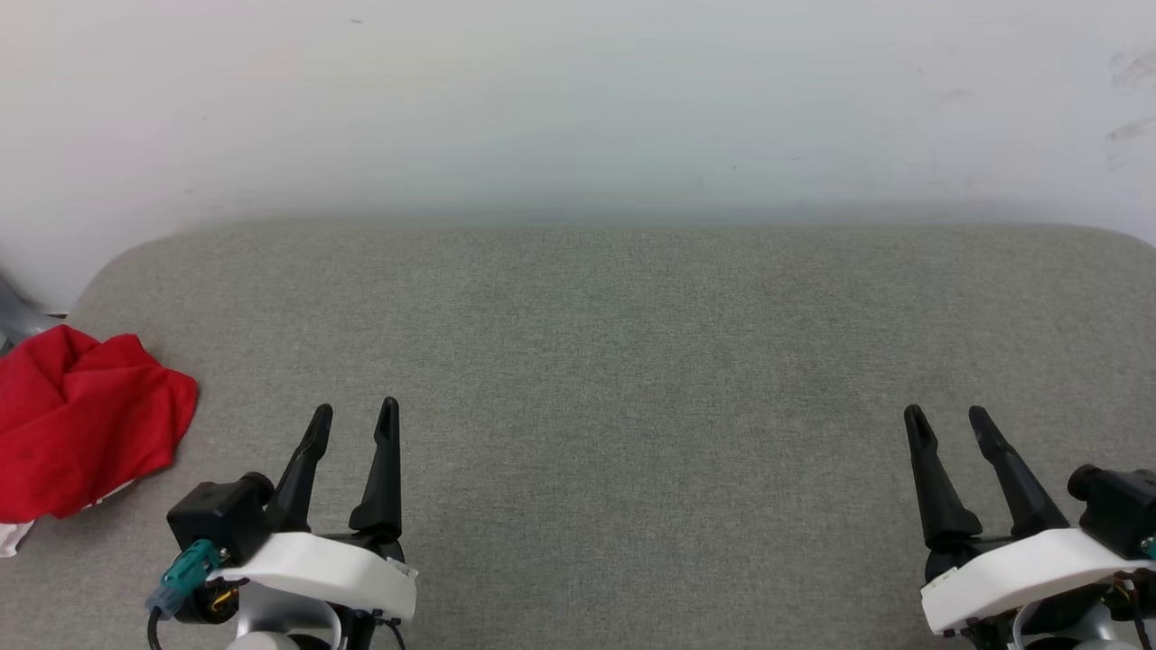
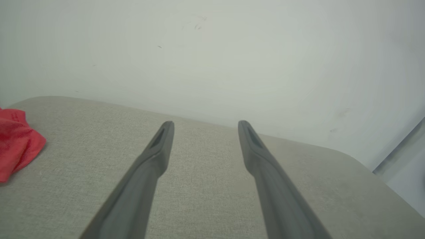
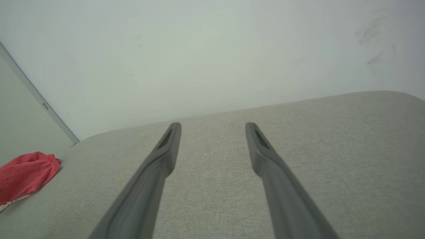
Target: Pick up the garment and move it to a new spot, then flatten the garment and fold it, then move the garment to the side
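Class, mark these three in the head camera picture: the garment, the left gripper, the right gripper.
garment (image 1: 86, 424), head view, red cloth of the bunched heap.
left gripper (image 1: 356, 408), head view, midway between its fingertips.
right gripper (image 1: 946, 412), head view, midway between its fingertips.

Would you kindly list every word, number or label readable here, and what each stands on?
No text can be read.
The garment lies bunched on the grey surface, no lettering showing.
A small tag on the wall strip is too small to read.
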Tool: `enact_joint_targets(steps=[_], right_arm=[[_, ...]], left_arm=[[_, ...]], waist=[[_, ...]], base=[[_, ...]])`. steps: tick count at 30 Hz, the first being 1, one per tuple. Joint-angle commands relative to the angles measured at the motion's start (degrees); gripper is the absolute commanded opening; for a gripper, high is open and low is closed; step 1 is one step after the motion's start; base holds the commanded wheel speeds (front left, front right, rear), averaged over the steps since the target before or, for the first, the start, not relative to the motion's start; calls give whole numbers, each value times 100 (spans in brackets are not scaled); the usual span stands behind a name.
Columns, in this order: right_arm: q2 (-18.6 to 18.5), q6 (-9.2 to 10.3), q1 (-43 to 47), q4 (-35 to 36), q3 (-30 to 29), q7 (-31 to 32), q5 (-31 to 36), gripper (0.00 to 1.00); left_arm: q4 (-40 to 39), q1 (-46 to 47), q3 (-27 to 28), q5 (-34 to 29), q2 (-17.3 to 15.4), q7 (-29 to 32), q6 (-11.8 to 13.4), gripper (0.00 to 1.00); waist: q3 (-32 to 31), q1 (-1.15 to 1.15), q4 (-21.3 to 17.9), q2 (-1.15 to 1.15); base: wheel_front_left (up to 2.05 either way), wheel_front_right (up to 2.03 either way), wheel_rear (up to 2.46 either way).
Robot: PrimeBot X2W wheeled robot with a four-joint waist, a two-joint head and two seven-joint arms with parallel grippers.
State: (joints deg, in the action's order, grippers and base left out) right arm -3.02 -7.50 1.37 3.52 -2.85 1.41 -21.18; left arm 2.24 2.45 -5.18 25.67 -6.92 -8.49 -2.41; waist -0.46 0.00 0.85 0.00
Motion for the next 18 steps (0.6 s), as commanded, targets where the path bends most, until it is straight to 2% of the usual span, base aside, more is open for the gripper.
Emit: enact_joint_targets(steps=[1,12,18], right_arm=[[13,1,-11,103,6,6,190,100],[20,1,76,225,-162,89,731,100],[20,1,138,310,-227,127,938,100]], left_arm=[[-41,-46,-31,-153,-67,-56,52,100],[179,-48,-179,-665,-140,-211,200,100],[261,-16,-216,-871,-145,-295,202,100]], waist=[[-3,0,0,0],[-1,0,34,0],[2,0,54,0]], base=[[0,0,0],[0,0,0],[0,0,0]])
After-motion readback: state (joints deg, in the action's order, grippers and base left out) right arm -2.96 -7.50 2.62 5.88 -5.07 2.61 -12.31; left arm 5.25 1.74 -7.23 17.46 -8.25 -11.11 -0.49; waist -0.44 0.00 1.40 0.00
